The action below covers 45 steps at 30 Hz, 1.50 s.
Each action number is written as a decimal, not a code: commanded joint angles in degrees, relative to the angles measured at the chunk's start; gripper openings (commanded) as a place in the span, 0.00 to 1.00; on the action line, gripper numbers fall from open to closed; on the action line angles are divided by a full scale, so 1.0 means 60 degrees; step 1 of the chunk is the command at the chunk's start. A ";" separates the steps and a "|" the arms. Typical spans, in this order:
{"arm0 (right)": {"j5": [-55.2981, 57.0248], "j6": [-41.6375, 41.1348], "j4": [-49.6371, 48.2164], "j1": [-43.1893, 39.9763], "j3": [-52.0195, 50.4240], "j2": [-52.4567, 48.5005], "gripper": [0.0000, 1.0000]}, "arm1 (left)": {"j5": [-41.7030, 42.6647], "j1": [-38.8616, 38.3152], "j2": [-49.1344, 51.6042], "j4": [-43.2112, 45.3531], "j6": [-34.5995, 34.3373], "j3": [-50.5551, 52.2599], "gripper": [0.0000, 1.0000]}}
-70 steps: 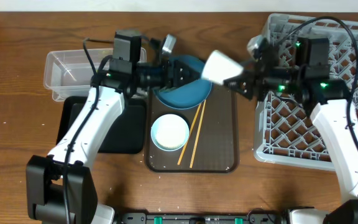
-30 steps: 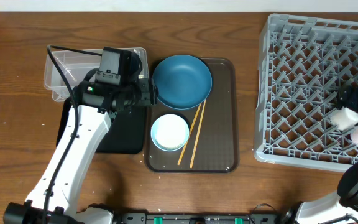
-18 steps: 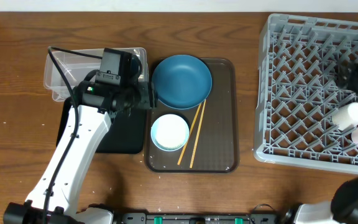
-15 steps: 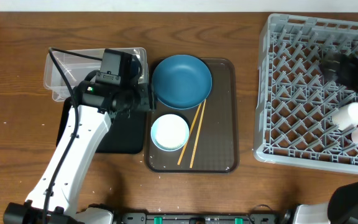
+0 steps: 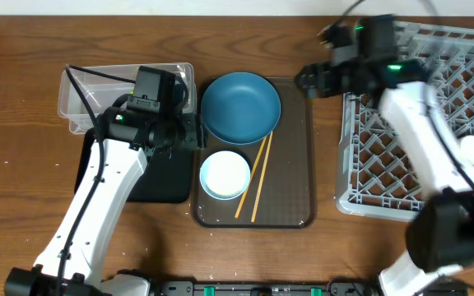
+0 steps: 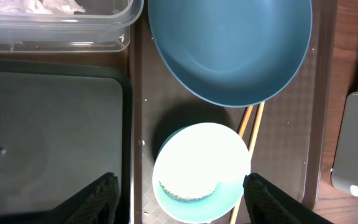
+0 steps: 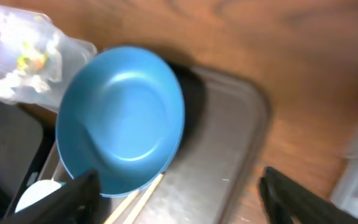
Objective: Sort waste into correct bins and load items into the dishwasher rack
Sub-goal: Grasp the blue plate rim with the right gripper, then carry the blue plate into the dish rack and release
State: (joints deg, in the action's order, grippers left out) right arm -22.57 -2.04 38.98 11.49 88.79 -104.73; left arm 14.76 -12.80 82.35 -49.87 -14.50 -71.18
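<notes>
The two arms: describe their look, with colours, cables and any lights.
The left arm and the right arm both have white shells on the long links and black blocks at the joints and wrists. A small green light glows near each wrist. A thin black cable loops off the left arm. The left pincer and right pincer have broad, dark fingers.

Left arm (image 5: 105, 181) is shown extended from the near edge toward the centre, with the left gripper (image 5: 194, 131) held spread and empty (its fingers (image 6: 98, 196) are seen low in the wrist view). Right arm (image 5: 422, 133) is shown stretched out toward the far side of the table, with the right gripper (image 5: 307, 80) likewise parted and empty.
</notes>
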 commanded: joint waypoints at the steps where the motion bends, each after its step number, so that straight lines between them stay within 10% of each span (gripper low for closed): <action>1: 0.1056 -0.1009 -0.0120 0.0659 -0.0164 -0.0903 0.72 | -0.0084 0.0022 0.0015 -0.0040 0.0160 -0.0051 0.67; 7: 0.1982 -0.1588 -0.0637 0.1446 -0.0160 -0.2346 0.59 | -0.0084 0.0022 0.0018 -0.0040 0.0157 -0.0051 0.68; 15: 0.2310 -0.2237 -0.1264 0.1417 -0.0091 -0.2750 0.02 | -0.0080 0.0022 0.0018 -0.0040 0.0157 -0.0051 0.67; 33: 0.7970 0.1392 -0.1719 -0.2229 0.0736 0.1490 0.01 | -0.0084 0.0022 0.0018 -0.0025 0.0157 -0.0051 0.67; 45: 1.1817 0.4408 -0.3861 -0.4834 0.0736 0.0976 0.01 | -0.0084 0.0022 0.0018 0.0000 0.0157 -0.0051 0.68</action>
State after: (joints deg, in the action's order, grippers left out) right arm 40.77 18.48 17.63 -15.66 93.19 -98.06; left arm 14.63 -12.80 82.35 -49.74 -14.50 -71.18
